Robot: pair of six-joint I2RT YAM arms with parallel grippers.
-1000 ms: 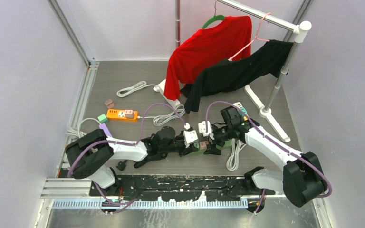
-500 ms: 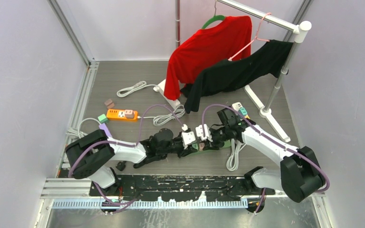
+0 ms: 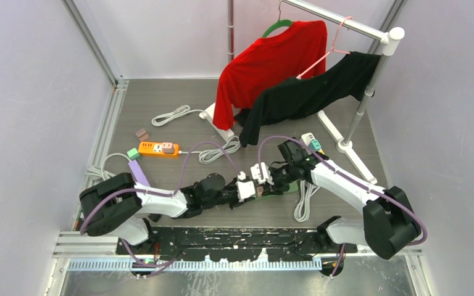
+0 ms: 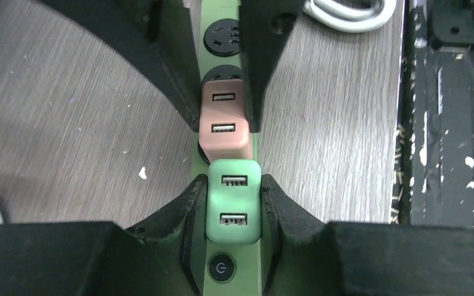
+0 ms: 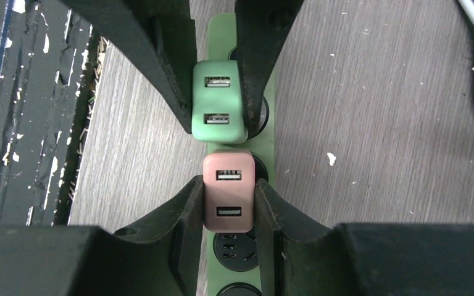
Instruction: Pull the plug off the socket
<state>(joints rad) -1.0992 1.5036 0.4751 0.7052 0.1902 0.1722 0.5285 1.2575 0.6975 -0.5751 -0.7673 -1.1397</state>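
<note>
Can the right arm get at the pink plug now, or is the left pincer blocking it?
Probably yes: the right pincer is shut on the pink plug; the left pincer grips the neighbouring green plug, not across it.

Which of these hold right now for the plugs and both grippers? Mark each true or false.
1. The left gripper is shut on the green plug. True.
2. The right gripper hangs open above the pink plug. False: it is shut on that plug.
3. The pink plug sits nearest the power button. False: the green plug does.
4. The two plugs stand next to each other on the green power strip. True.
</note>
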